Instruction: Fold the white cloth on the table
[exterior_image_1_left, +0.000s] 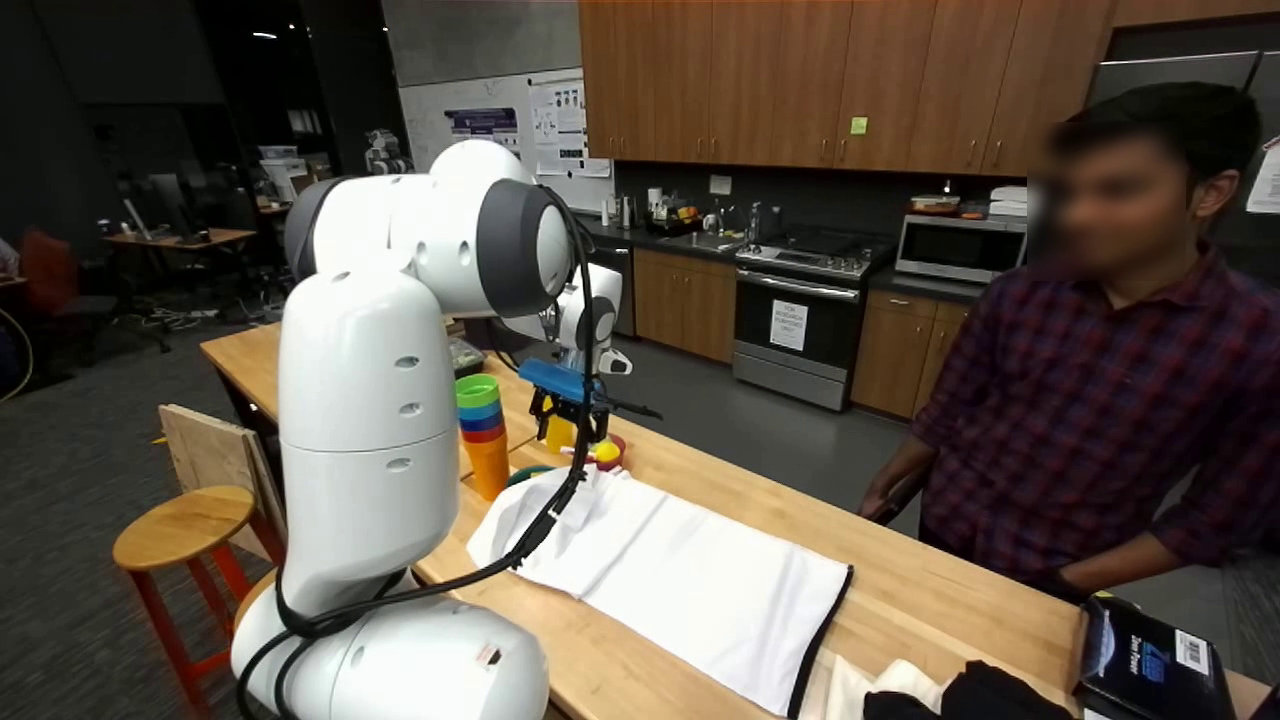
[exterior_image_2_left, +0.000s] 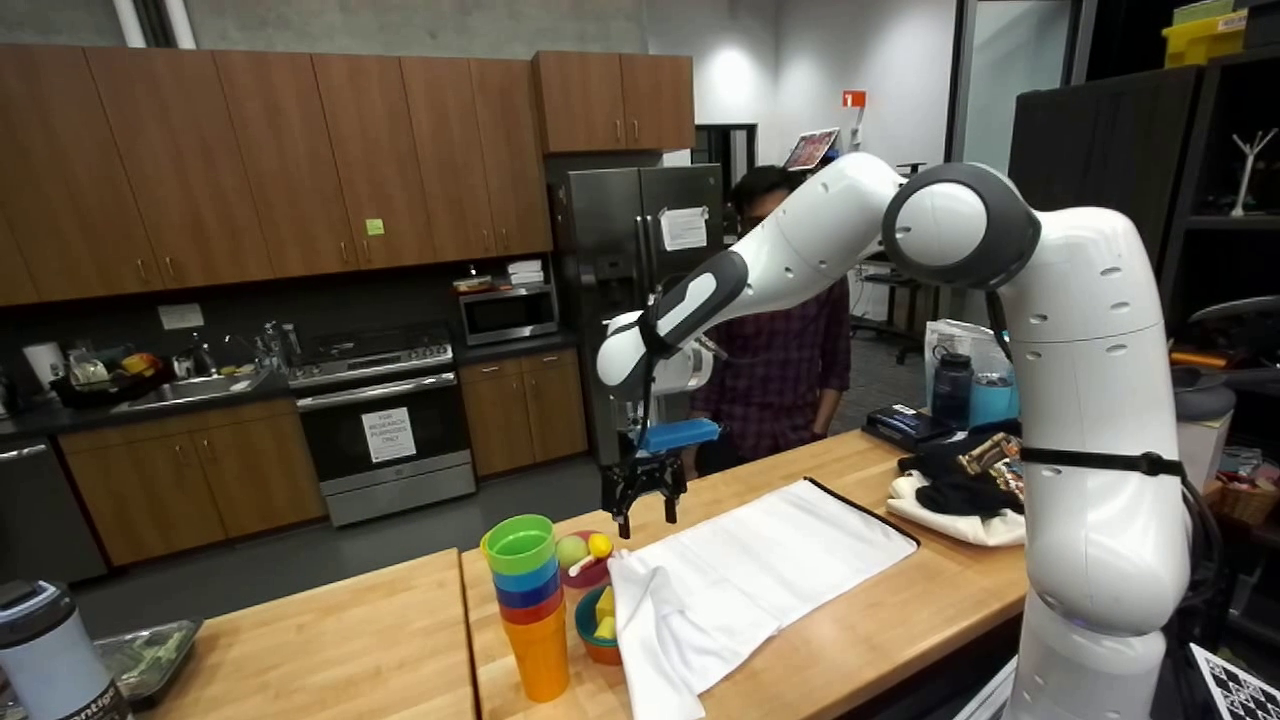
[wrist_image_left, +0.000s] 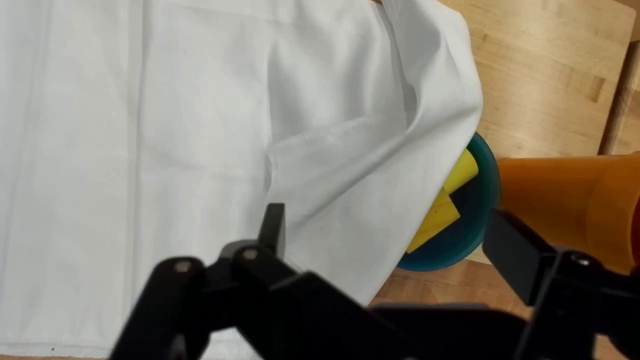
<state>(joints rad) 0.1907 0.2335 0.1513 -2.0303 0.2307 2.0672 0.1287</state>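
Both exterior views face cabinets (exterior_image_1_left: 785, 80) across the bench (exterior_image_2_left: 850, 640); the wrist view looks closely down upon the white cloth (wrist_image_left: 200, 150) all share.

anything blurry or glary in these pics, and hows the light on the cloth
In the wrist view, the gripper looks dark and softly focused, while the white cloth is bright with grey fold shadows; in an exterior view, glare shows on the wall; in an exterior view, the man's face is blurred.
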